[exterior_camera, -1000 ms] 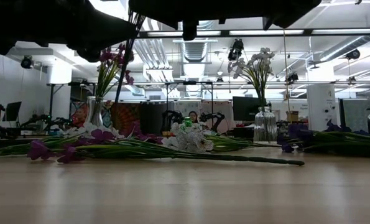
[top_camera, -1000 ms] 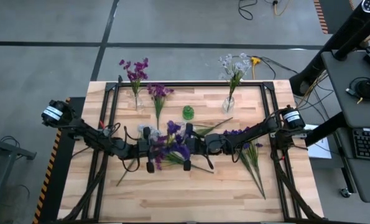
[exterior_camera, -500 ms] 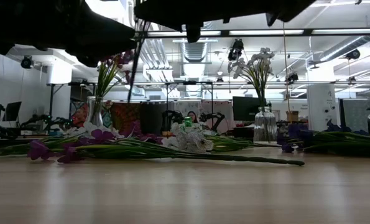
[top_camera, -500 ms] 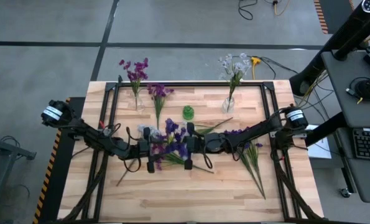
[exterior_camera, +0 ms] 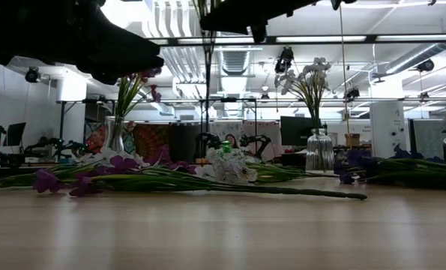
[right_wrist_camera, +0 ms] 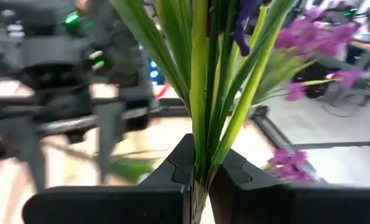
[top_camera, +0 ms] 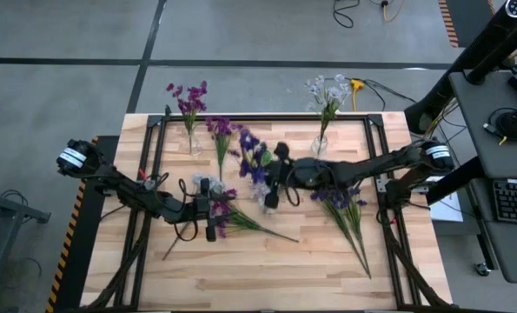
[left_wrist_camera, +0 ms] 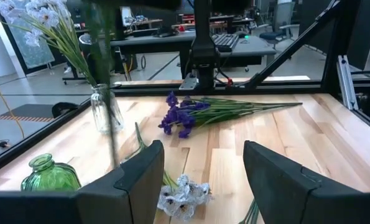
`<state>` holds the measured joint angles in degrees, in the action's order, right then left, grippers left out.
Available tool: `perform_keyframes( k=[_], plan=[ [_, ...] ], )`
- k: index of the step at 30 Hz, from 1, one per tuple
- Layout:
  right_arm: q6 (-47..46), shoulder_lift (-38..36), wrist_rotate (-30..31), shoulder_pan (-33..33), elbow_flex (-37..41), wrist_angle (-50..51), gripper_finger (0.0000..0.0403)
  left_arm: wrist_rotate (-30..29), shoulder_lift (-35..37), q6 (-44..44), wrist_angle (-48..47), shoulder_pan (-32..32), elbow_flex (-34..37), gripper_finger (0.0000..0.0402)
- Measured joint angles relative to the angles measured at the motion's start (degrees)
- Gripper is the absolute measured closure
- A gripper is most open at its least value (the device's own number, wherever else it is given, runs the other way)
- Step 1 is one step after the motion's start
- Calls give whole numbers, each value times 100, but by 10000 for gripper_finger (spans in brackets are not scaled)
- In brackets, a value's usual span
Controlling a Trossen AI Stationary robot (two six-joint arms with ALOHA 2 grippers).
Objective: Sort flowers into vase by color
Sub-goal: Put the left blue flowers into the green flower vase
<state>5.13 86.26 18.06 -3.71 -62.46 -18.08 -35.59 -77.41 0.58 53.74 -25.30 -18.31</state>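
- High view: the right tool (top_camera: 271, 180) holds a dark blue-violet flower (top_camera: 252, 159) just beside the green bottle (top_camera: 265, 158) — above the desk (top_camera: 267, 269).
- Left wrist view: the left tool (left_wrist_camera: 203, 171) stands wide, empty, near the bottle.
- Right wrist view: fingers (right_wrist_camera: 180, 163) clamp green stems (right_wrist_camera: 200, 87).

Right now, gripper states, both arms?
Left gripper: open, empty, well above the table.
Right gripper: shut on the dark blue-violet flower sprig with long green stem, carrying it near the small green glass vase.
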Motion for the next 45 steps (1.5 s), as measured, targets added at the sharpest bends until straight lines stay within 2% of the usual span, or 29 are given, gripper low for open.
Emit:
perform_keyframes(
  k=[10,17,45],
  plan=[
    [-10,-334,-10,1164,0,101,385,0,0,27,-53,2,0,199],
    [-249,-177,-392,1735,0,66,385,0,0,42,-102,1,0,198],
    [-321,363,-461,1801,39,111,381,0,2,299,-436,0,2,199]
  ],
)
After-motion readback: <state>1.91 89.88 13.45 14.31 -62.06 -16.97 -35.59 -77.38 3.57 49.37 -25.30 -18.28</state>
